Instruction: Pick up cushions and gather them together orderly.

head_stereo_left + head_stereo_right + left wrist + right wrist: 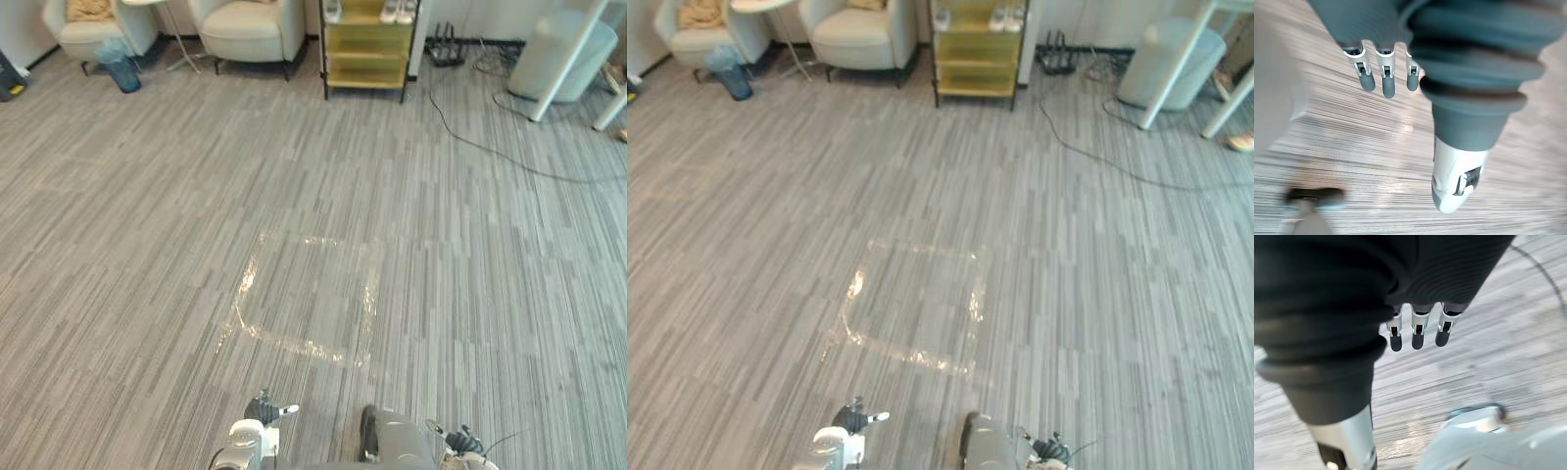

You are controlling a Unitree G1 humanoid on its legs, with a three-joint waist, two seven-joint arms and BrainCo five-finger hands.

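Left hand (1385, 81) loose-fingered, empty, right hand (1418, 335) likewise, far armchairs (250, 34) cut off

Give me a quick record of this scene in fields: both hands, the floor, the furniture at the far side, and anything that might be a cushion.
left hand: open, empty, above the carpet
right hand: open, empty, above the carpet
floor: grey striped carpet with a shiny tape square ahead of the hands
far side: left armchair, right armchair, yellow shelf, blue bin
possible cushion: tan soft thing on the left armchair; cannot tell whether it is a cushion
held: nothing
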